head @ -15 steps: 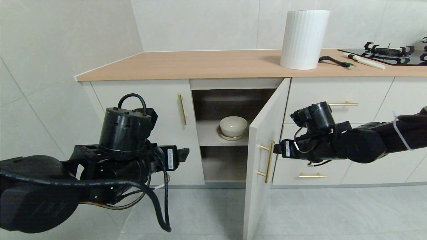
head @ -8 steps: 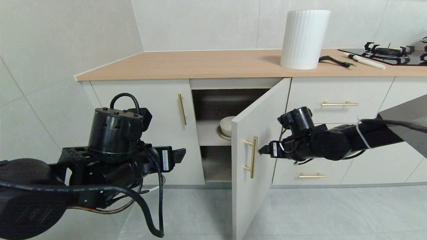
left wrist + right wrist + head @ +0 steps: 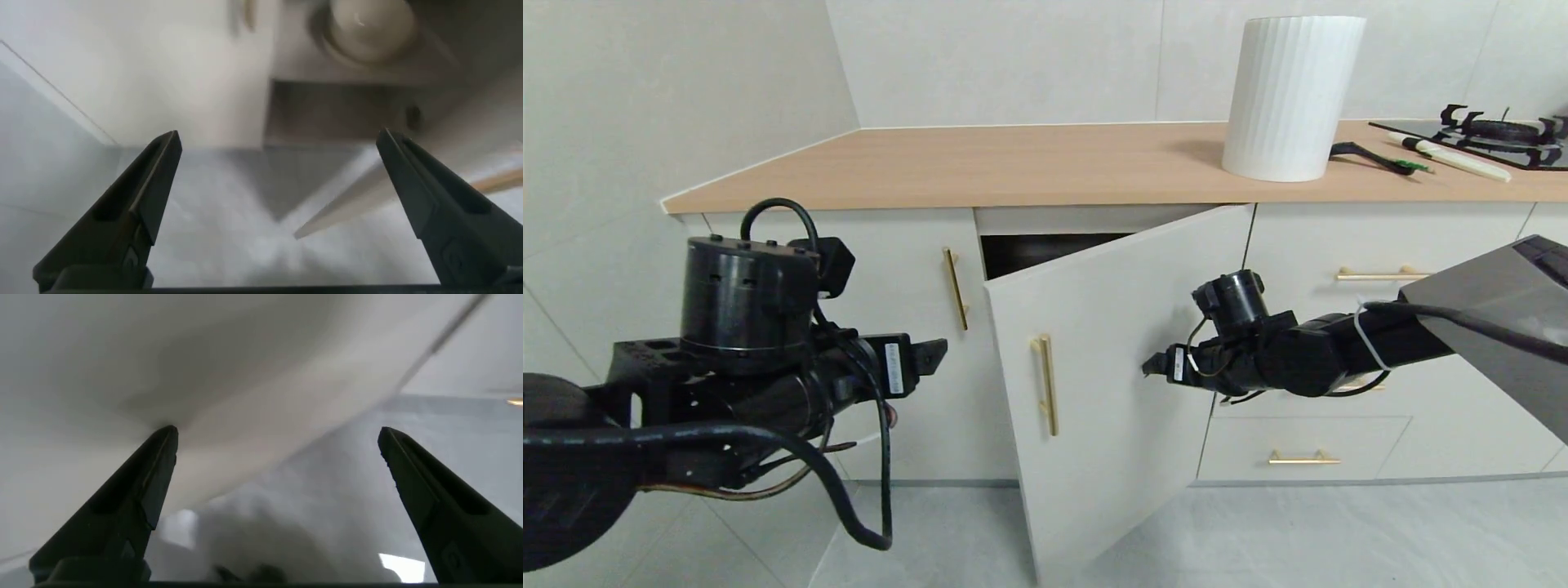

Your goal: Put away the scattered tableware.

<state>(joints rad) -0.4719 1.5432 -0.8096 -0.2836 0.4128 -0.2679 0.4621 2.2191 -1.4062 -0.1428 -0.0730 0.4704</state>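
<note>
A white cabinet door with a brass handle stands nearly closed under the wooden counter, with a dark gap left at its top. My right gripper is open, and its tips are against the door's outer face. My left gripper hangs open and empty in front of the neighbouring left door. Between its fingers, the left wrist view shows a pale bowl on the shelf inside the cabinet, and the door's edge.
On the counter stand a tall white ribbed canister, a black utensil and a white-handled knife by the stove. Drawers with brass handles lie to the right. Grey floor is free below.
The door has swung from wide open to almost closed, with my right gripper following against it. The bowl is now hidden in the head view. The head camera has shifted as well.
</note>
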